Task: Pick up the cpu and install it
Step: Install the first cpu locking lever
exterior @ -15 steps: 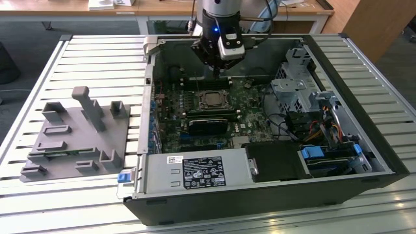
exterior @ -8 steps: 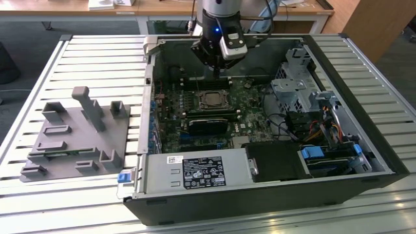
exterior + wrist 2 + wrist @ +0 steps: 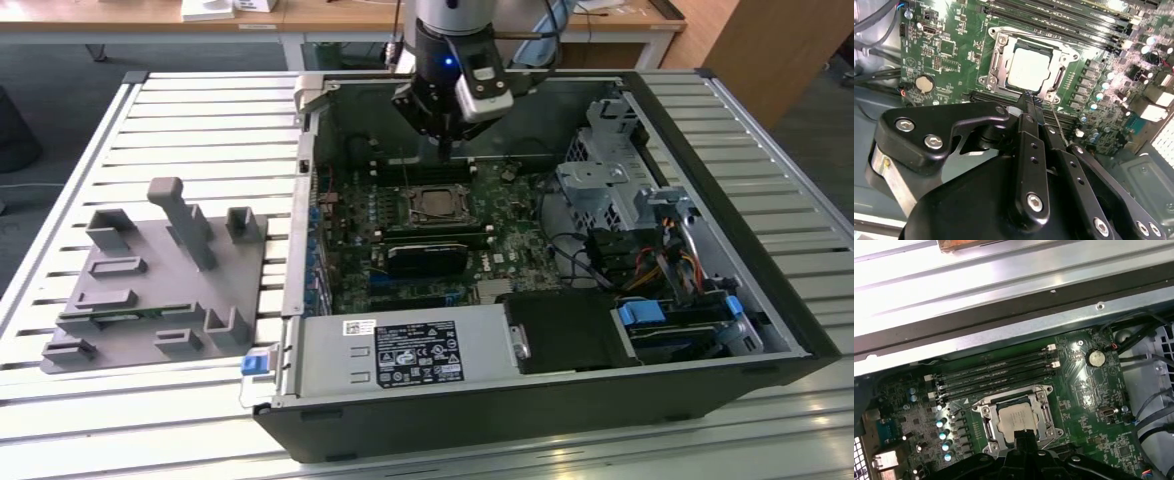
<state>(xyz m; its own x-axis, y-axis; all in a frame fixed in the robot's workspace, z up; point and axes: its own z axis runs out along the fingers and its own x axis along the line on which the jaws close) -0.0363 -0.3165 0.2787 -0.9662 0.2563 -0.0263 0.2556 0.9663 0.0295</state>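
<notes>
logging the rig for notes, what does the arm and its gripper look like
The arm has a silver-grey tube section ending in a black wrist with a small blue light and a pale grey box-shaped module on its side. The gripper is matte black, built of flat linkage bars dotted with silver screws, narrowing to thin fingers.

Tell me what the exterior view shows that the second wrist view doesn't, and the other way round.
Exterior view alone: the whole open computer case on the slatted table, a grey fixture tray toward that view's left, the power supply.

Second wrist view alone: a close look at the coin battery and the gripper hanging just short of the socket.

Both: the cpu lying in its socket frame on the green board.
</notes>
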